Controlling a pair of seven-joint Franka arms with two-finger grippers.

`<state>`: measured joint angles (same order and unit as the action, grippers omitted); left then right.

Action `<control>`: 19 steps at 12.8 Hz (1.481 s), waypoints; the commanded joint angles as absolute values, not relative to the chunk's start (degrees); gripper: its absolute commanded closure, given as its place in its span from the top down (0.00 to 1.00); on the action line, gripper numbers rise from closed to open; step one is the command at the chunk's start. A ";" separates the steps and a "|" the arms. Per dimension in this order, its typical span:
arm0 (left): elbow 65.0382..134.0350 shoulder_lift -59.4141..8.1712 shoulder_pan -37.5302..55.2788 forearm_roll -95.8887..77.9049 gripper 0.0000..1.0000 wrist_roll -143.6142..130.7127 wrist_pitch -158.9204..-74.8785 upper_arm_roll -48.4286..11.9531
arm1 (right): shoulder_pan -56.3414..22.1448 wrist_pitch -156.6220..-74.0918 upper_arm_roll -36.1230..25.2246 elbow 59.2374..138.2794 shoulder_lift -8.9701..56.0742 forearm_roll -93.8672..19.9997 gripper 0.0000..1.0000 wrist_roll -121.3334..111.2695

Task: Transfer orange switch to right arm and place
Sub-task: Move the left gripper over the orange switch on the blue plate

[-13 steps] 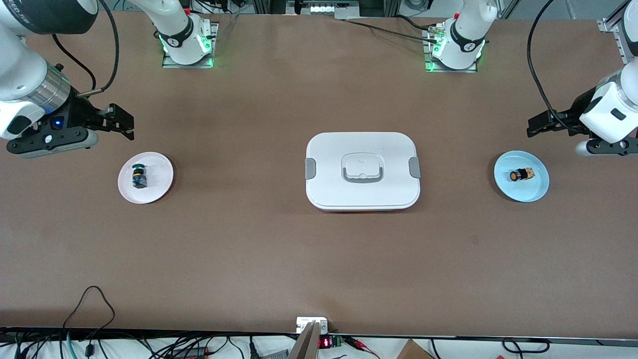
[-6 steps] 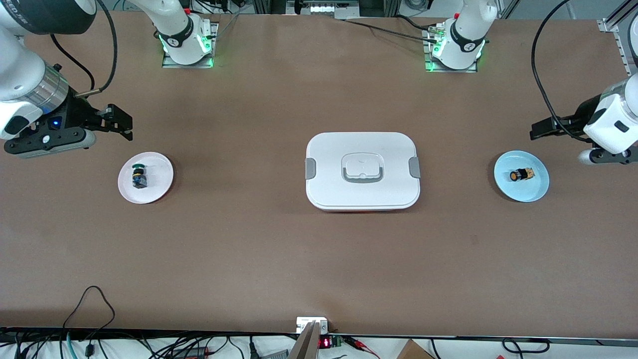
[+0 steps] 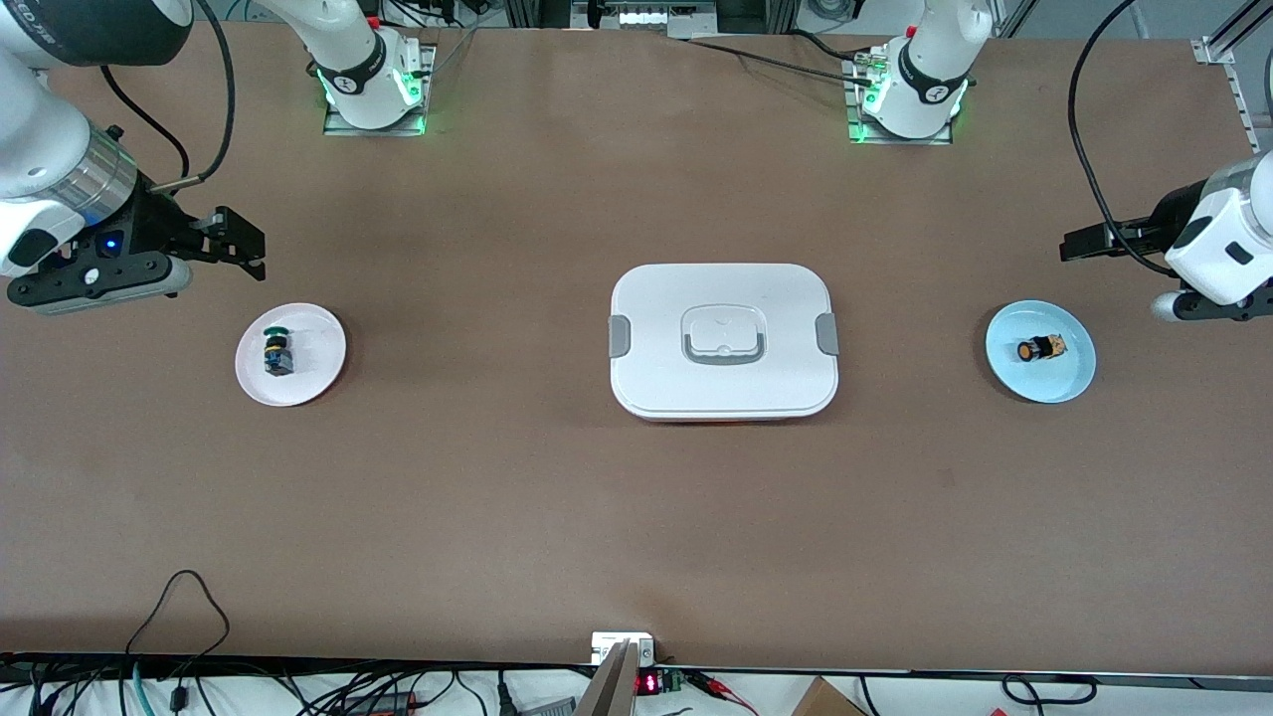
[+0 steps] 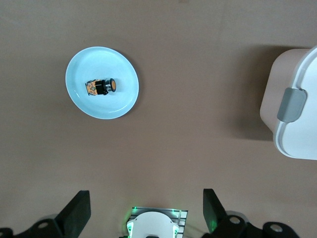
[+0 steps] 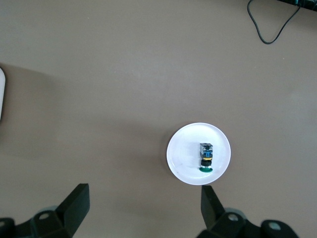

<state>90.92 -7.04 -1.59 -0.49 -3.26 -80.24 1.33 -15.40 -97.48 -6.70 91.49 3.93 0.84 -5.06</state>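
Note:
The orange switch (image 3: 1040,348) lies on its side on a light blue plate (image 3: 1046,384) near the left arm's end of the table. It also shows in the left wrist view (image 4: 101,87) on the plate (image 4: 115,106). My left gripper (image 3: 1084,243) hangs open and empty over bare table beside that plate; its two fingers stand wide apart in the left wrist view (image 4: 144,213). My right gripper (image 3: 242,245) is open and empty over bare table beside a white plate (image 3: 310,374), and its jaws stand wide apart in the right wrist view (image 5: 143,204).
A green-capped switch (image 3: 275,350) lies on the white plate, also in the right wrist view (image 5: 205,158). A white lidded box (image 3: 656,383) with grey clips sits at the table's middle. Cables run along the table edge nearest the front camera.
The left arm's wrist has shifted a little toward its end of the table and its gripper has turned slightly. The right arm has barely moved. Both switches lie where they were.

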 commanded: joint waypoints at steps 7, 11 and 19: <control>98.59 -9.67 -9.04 1.76 1.00 -2.90 -88.82 1.06 | -16.00 -97.29 -6.59 89.74 4.39 2.02 1.00 -4.48; 106.50 -11.59 -11.07 1.41 1.00 -3.51 -99.47 1.06 | -15.82 -97.29 -6.77 89.74 4.83 2.02 1.00 -4.40; 120.14 -17.39 -14.50 0.97 1.00 2.10 -128.64 1.14 | -16.00 -97.29 -6.77 89.74 4.92 2.02 1.00 -4.13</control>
<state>117.14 -17.37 -13.63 1.31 -0.42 -122.91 1.50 -15.90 -97.56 -6.92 90.84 4.60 1.14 -5.01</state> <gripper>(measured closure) 0.000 0.000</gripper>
